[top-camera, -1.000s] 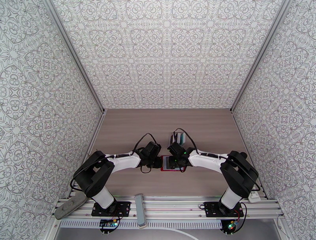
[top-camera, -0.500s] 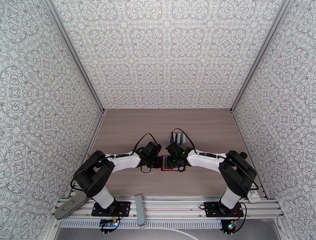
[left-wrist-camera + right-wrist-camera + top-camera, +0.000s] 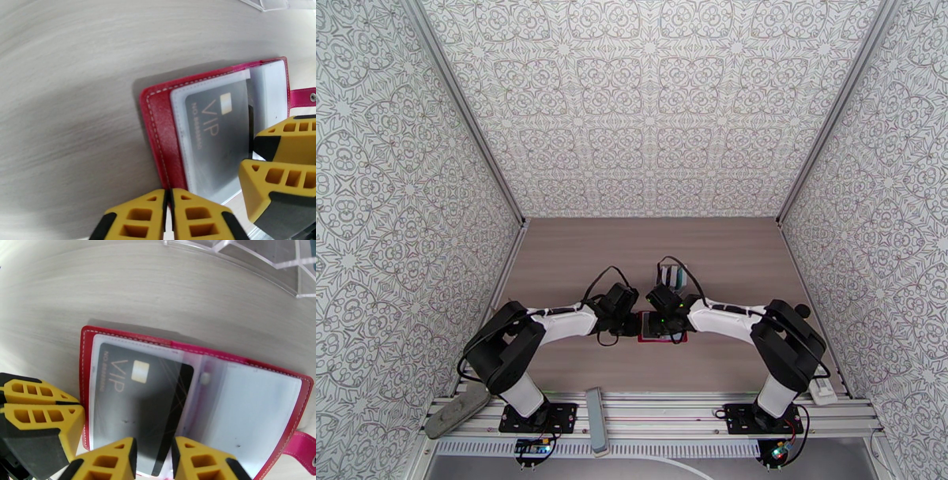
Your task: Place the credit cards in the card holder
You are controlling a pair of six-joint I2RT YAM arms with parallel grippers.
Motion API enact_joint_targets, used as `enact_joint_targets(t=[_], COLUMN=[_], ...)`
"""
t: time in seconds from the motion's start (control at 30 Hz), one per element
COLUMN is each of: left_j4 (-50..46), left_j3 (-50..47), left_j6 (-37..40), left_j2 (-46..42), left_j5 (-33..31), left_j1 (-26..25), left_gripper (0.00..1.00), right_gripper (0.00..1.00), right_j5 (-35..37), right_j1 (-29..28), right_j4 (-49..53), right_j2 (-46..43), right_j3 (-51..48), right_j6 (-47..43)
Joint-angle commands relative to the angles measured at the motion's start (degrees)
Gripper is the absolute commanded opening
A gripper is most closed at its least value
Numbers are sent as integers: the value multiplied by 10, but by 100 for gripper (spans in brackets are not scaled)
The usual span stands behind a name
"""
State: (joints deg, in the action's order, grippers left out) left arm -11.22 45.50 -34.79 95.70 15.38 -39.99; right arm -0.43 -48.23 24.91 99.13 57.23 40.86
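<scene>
Credit card (image 3: 138, 405) in card holder (image 3: 84, 366) — left pocket.

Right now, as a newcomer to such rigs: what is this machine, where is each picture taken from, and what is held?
Two robot arms with yellow two-finger grippers work on a brown wood-grain table. One picture looks down from above; the others come from each wrist's camera. Between them lies an open red leather-like card holder, a black plastic VIP card partly inside its clear pocket. The left gripper is shut at the holder's edge. The right gripper has jaws slightly apart over the card's exposed end, seemingly gripping nothing. More cards stand in a clear rack behind.
</scene>
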Motion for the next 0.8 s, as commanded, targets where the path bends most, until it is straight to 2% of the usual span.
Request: enact_joint_targets(t=[0.0, 0.77], left_j4=[1, -5], left_j3=[-18, -8], left_j6=[-7, 2], left_j2=[17, 20], left_j5=[4, 5], left_j1=[2, 15], left_gripper=[13, 13], right_gripper=[30, 31], right_j5=[-6, -11], right_j1=[-8, -20], right_j4=[-5, -8], right_j2=[10, 4], right_j3=[20, 26], right_j6=[-4, 3])
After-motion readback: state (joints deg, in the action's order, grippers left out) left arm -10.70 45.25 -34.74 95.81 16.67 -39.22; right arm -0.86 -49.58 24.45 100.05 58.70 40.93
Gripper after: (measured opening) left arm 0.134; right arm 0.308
